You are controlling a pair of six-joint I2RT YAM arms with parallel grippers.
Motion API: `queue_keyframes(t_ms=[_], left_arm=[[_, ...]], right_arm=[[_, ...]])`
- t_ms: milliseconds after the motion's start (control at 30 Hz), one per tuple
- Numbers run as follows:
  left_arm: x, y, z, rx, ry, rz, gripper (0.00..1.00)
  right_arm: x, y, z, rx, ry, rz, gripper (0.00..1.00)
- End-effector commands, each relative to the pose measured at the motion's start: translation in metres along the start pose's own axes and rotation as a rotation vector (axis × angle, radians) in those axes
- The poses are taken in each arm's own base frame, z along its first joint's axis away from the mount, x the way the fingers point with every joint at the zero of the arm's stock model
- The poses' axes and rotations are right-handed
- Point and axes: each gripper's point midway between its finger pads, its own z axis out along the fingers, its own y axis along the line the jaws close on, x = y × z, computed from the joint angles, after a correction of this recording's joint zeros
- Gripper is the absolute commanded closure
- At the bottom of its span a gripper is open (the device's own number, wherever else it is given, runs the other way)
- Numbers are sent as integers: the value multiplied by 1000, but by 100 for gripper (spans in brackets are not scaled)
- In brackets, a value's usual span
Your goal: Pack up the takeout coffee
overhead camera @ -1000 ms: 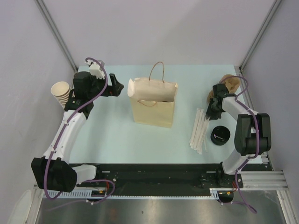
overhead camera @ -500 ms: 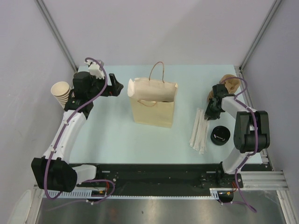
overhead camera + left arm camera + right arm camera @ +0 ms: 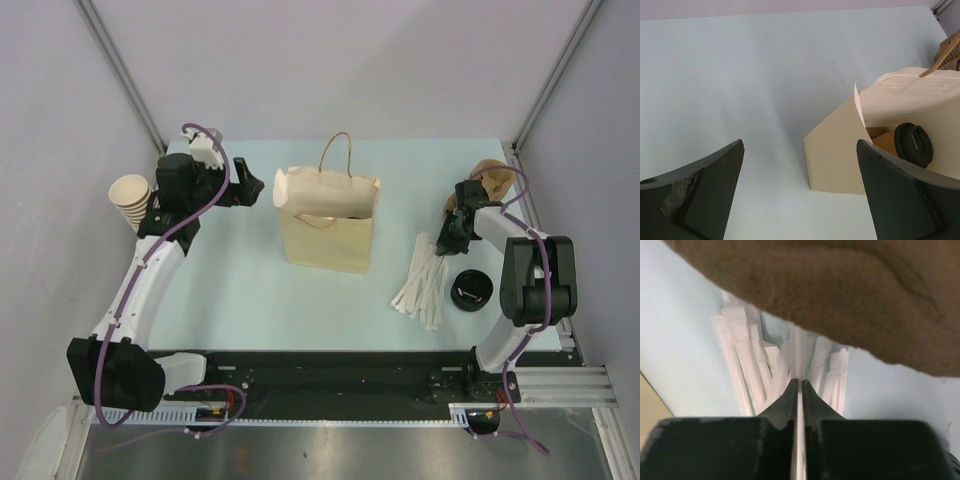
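Just clamped right gripper (image 3: 798,383) onto 1 wrapped straw (image 3: 799,351), fanning the straw pile (image 3: 422,285) right of paper bag (image 3: 328,238). Keeping left gripper (image 3: 252,188) spread, left of bag. Leaves cup (image 3: 883,141) seemingly inside bag, carrier tray (image 3: 494,178) right of bag, unpacked.

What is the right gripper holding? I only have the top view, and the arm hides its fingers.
Observer: The right gripper is shut on a single white wrapped straw.
Operator: Anything packed yet?
Observer: The left wrist view shows a black lid inside the bag, below its open mouth.
Operator: And the other arm?
Observer: The left gripper is wide open, with nothing between its fingers.
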Motion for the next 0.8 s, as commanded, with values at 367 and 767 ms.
queue_keyframes(t_ms=[367,767], left_arm=[[-8,0,-1,10,-27,22,1],[-8,-2,2,23,-20,18,0]], right_arm=[[-7,16,-57,-119,-70,-29,100],[-34,59,-130,-350,-256,-224,100]])
